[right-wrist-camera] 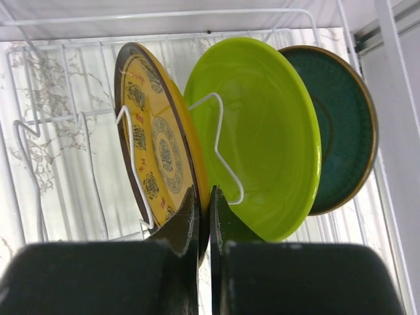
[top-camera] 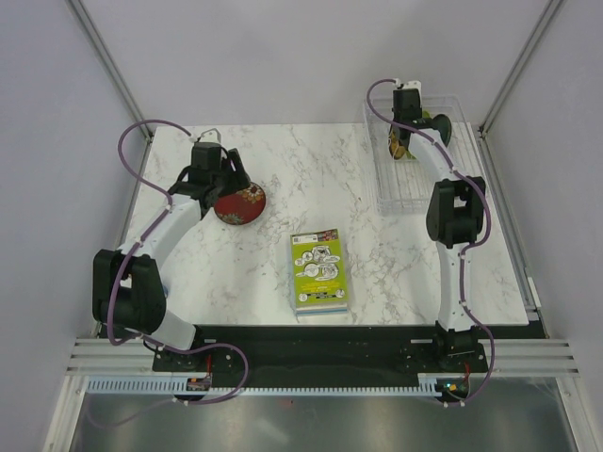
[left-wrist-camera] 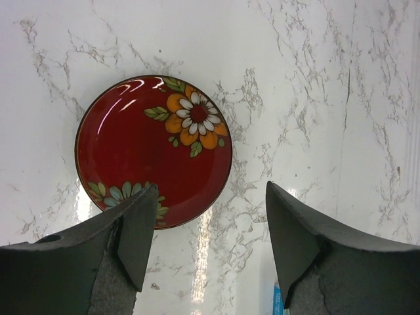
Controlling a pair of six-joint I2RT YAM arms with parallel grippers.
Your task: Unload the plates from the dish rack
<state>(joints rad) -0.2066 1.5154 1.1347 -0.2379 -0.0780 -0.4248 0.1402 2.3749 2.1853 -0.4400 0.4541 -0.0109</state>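
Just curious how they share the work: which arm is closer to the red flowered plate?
Left. The left gripper hangs open just above the red flowered plate on the table; the right gripper is far across, in the dish rack, pinching the yellow patterned plate.

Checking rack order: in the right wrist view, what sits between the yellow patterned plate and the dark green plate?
The lime green plate stands between them, a white wire prong crossing its face; shown in the right wrist view.
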